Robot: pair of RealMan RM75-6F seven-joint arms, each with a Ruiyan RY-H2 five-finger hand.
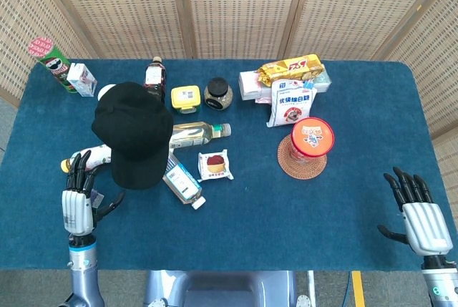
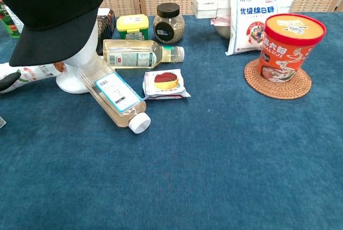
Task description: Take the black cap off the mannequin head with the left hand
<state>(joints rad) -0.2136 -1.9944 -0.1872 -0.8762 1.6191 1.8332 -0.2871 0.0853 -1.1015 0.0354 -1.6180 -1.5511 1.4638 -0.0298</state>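
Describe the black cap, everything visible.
The black cap is plain, matte and fabric-looking, with a rounded crown and a curved brim aimed toward the robot. It sits on the white mannequin head, hiding all but the face and base. In the chest view its brim overhangs a white-labelled bottle lying on the table. The left hand is nearby, fingers spread, not touching it.

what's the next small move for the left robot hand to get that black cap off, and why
Probably lift the left robot hand forward and a little right toward the brim of the black cap. It is open near the table's front edge, holding nothing. The cap sits on the mannequin head, brim pointing toward the robot, so the brim looks like the nearest part to grip.
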